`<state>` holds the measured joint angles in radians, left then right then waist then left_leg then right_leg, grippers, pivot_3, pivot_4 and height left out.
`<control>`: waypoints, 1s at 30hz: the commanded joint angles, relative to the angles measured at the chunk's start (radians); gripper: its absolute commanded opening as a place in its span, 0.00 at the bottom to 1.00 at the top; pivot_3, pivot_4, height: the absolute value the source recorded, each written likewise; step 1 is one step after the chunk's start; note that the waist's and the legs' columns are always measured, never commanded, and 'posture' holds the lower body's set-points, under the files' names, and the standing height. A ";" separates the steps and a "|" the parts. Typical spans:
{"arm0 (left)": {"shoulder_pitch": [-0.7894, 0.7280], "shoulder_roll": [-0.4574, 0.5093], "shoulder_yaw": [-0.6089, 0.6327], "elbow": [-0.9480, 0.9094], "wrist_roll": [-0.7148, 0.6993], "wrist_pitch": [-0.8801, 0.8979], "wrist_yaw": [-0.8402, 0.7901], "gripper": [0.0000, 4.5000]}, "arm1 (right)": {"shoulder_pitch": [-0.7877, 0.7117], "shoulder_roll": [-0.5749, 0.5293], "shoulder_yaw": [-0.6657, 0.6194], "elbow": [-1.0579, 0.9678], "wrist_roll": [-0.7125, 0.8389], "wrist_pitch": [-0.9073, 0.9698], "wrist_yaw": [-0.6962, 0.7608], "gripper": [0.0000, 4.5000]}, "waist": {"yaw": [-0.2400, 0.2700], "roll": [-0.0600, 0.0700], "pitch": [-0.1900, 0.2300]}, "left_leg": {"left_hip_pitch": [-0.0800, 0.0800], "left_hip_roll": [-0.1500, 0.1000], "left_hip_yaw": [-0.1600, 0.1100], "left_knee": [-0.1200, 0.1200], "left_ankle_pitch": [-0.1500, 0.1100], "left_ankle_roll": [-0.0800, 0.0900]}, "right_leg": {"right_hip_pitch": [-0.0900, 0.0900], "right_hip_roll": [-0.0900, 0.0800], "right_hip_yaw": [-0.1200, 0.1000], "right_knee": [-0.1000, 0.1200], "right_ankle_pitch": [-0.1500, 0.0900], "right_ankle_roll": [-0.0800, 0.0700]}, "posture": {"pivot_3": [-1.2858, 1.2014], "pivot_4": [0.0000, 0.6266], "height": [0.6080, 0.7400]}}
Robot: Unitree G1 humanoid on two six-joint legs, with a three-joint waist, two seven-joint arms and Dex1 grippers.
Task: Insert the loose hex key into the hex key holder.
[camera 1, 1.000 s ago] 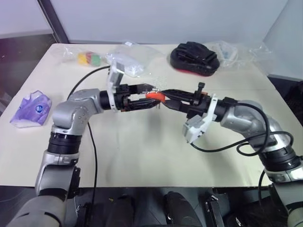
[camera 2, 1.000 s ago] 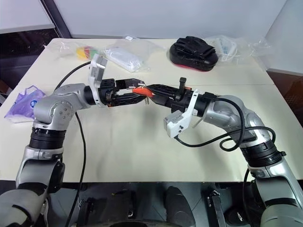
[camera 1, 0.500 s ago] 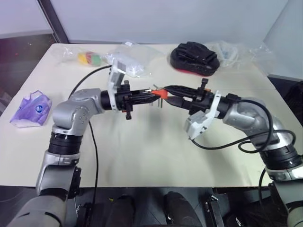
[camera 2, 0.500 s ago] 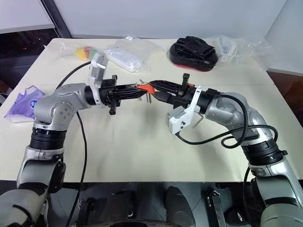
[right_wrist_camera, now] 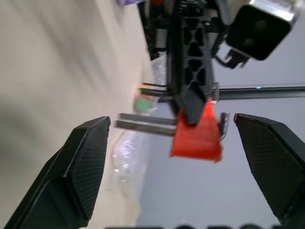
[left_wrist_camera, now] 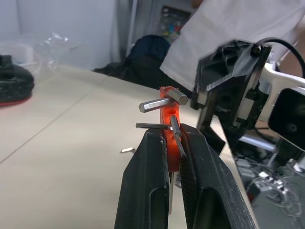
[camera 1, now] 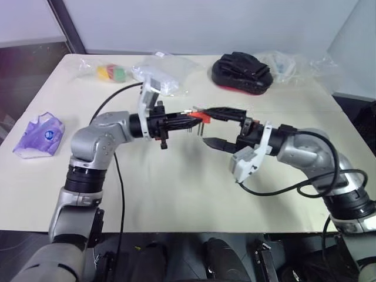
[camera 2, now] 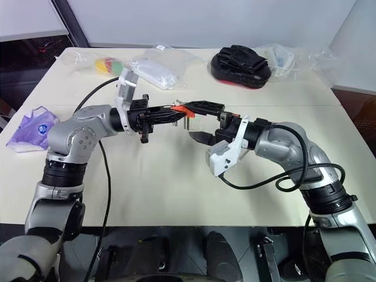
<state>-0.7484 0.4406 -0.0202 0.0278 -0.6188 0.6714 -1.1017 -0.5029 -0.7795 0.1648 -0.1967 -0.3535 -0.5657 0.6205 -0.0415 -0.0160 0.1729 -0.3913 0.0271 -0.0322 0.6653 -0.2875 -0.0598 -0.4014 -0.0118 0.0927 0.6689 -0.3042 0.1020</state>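
Landmark: hex key holder (camera 1: pixel 200 116), red-orange block held in the air above mid-surface (camera 1: pixel 176 188).

Far left of holder: purple crumpled bag (camera 1: pixel 39 134) near the surface's left edge. Up-left of holder, at the far edge: clear bag w/ yellow, red and green items (camera 1: pixel 110 72), then clear plastic packaging w/ white contents (camera 1: pixel 160 75).

Immediately left of holder: left gripper (camera 1: pixel 189 118), fingers pressed together, pinching the holder's body; the wrist view shows both black fingers (left_wrist_camera: pixel 152 191) clamped on the red block, w/ several grey keys sticking out of it at different angles. Whether one of these is the loose hex key cannot be told. A small grey metal piece (left_wrist_camera: pixel 127 150) lies on the surface beyond the left gripper.

Immediately right of holder: right gripper (camera 1: pixel 218 126), fingers spread wide, one tip above and one below the holder's level; the holder sits between them w/o contact in the right wrist view (right_wrist_camera: pixel 196 136).

Up-right of holder, far edge: black-and-red pouch (camera 1: pixel 241 73); further right, crumpled clear plastic (camera 1: pixel 291 63).
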 commanded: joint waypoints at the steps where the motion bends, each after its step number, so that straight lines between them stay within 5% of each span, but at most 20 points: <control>1: 0.015 0.016 0.010 -0.042 0.028 -0.058 0.019 0.00 | 0.074 0.010 -0.097 -0.076 0.083 0.208 0.019 0.99 | 0.002 0.000 0.000 | 0.000 0.000 0.000 0.000 0.000 0.000 | 0.000 0.000 0.000 0.000 0.000 0.000 | 0.52 0.24 1.00; 7: 0.052 0.022 0.021 -0.072 0.055 -0.106 0.069 0.00 | 0.222 0.147 -0.285 -0.297 0.296 1.046 0.023 0.99 | 0.009 0.000 0.000 | 0.000 0.001 -0.001 0.001 0.000 0.000 | 0.001 0.000 0.000 0.001 0.000 0.000 | 0.52 0.24 1.00; 11: 0.067 0.019 0.025 -0.083 0.054 -0.112 0.097 0.00 | 0.170 0.293 -0.373 -0.437 0.393 1.668 -0.049 0.99 | 0.006 0.001 0.000 | 0.001 0.001 -0.001 0.001 0.000 0.000 | 0.001 0.000 0.000 0.002 0.000 0.000 | 0.52 0.24 1.00; 15: 0.071 0.016 0.019 -0.084 0.056 -0.117 0.105 0.00 | 0.056 0.422 -0.430 -0.487 0.401 2.083 -0.137 0.99 | 0.001 0.001 -0.001 | 0.001 0.001 -0.001 0.001 0.000 0.000 | 0.000 0.001 0.000 0.003 0.000 0.000 | 0.52 0.24 1.00; 21: 0.072 0.012 0.014 -0.090 0.055 -0.114 0.110 0.00 | -0.003 0.554 -0.439 -0.346 0.300 2.180 -0.368 0.99 | 0.003 0.001 -0.001 | -0.001 -0.001 0.000 0.000 0.000 0.000 | -0.002 0.000 0.000 0.002 0.000 0.000 | 0.52 0.24 1.00; 30: 0.086 0.022 0.016 -0.114 0.054 -0.105 0.119 0.00 | -0.066 0.634 -0.477 -0.228 0.282 2.180 -0.482 0.99 | -0.003 0.001 -0.001 | -0.001 -0.001 0.000 -0.002 0.000 0.000 | -0.004 0.000 0.001 0.002 0.000 0.000 | 0.52 0.24 1.00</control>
<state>-0.6619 0.4531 -0.0177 -0.0476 -0.5564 0.5748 -0.9864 -0.5446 -0.1475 -0.3033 -0.4182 -0.0689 1.6078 0.1515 -0.0449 -0.0148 0.1723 -0.3926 0.0266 -0.0318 0.6630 -0.2875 -0.0598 -0.4054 -0.0117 0.0936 0.6714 -0.3042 0.1019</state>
